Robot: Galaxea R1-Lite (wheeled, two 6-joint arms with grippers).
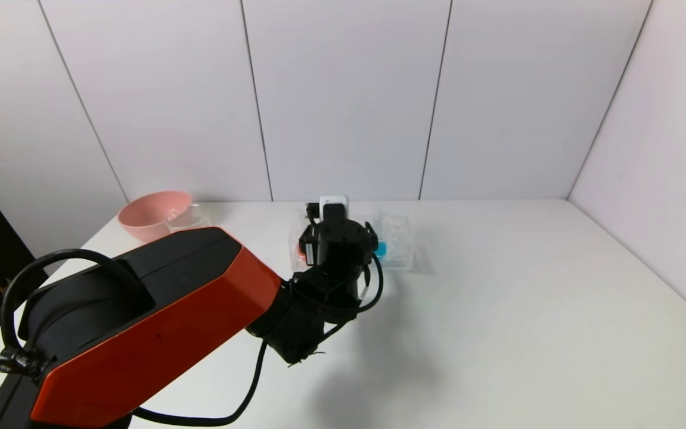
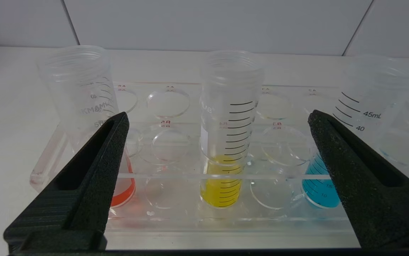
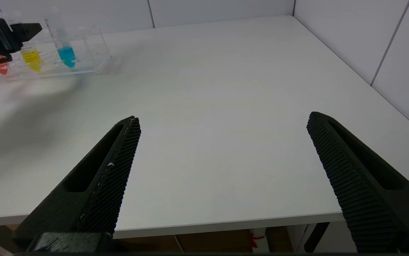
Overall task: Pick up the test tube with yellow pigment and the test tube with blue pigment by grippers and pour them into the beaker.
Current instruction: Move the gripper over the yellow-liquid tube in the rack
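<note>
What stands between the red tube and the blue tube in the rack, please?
The yellow tube stands between the red tube and the blue tube, shown in the left wrist view.

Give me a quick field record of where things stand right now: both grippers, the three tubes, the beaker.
left gripper: open, facing the rack, lined up on the yellow tube, holding nothing
right gripper: open, empty, over bare table near the front edge, away from the rack
yellow tube: upright in the rack, middle of three
blue tube: in the rack, not yet picked up
red tube: in the rack, upright
rack: clear, on the table
beaker: beside the pink bowl, far left of the table
</note>
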